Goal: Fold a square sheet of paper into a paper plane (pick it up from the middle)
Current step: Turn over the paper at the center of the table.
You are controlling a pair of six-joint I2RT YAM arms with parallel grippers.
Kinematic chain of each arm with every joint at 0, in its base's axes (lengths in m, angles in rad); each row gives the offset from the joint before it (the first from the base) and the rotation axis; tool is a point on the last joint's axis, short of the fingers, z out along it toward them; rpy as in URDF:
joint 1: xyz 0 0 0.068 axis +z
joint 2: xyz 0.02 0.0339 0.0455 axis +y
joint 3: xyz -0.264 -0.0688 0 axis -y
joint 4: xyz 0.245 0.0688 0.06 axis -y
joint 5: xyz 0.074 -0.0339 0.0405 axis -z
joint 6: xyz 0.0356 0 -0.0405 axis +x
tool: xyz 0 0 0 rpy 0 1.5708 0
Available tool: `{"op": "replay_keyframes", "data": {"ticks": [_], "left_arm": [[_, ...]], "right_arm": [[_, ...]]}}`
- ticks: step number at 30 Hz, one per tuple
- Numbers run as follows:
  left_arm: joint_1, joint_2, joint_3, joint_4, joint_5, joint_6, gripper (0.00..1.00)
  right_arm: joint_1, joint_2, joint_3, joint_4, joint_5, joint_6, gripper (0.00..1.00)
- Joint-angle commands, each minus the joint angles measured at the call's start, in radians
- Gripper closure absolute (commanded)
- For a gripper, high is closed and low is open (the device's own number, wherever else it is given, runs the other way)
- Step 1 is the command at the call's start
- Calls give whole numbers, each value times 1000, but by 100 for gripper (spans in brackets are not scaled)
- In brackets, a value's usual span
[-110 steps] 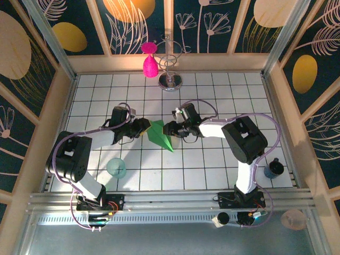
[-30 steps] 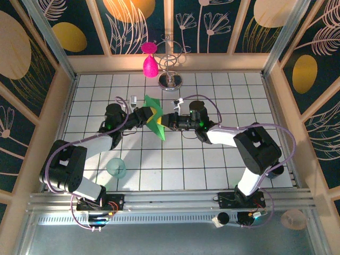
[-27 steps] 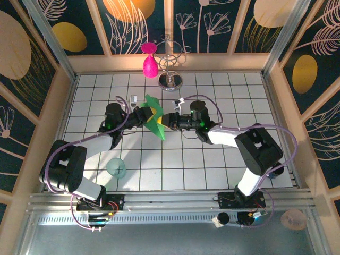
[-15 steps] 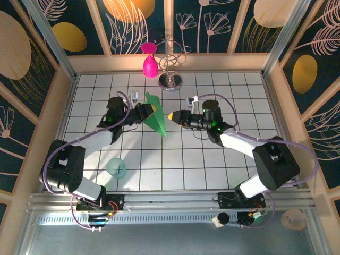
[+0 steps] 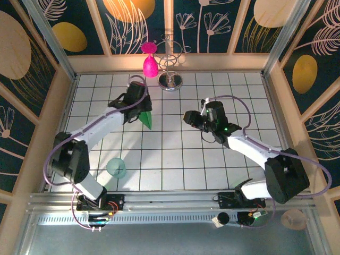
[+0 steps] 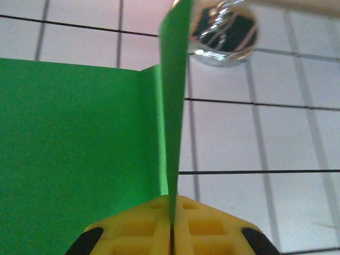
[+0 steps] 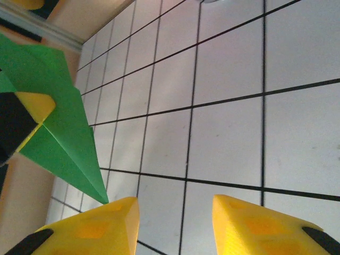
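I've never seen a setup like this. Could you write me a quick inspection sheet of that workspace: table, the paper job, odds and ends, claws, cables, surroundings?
Surface: white tiled table with black grid lines, no spills seen.
Job's things: bright green folded paper plane, pinched at its centre fold, nose pointing toward the arm bases.
Clutter: pink teardrop-shaped object beside a shiny metal wire stand at the far edge; translucent teal round cup near the front left.
Grippers: left claw shut on the plane; right claw open, empty, apart from the plane.
Cables: purple cables loop along both arms, clear of the paper.
Surroundings: wooden-framed walls with dark floral panels.
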Motion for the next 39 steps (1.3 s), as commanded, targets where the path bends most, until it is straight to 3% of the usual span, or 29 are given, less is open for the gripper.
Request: {"op": "replay_keyframes", "data": {"ticks": [1,10,16,27,35,39], "left_arm": [[-52,114,86,-220,-346,63,90],[-153,412,275,-388,-697,48,91],[-194,557,352,-421,-734,42,91],[-223,668,445,-413,-569,17,79],[-236,533,352,-318,-292,-33,63],[-237,450,281,-262,-186,-82,61]], "right_arm": [[-8,-43,1,-54,114,-14,58],[-22,-90,-47,-87,170,10,58],[-29,-123,-88,-109,211,33,58],[-37,-170,-148,-131,259,74,58],[-38,-175,-147,-135,271,77,58],[-38,-180,-151,-133,280,84,58]]}}
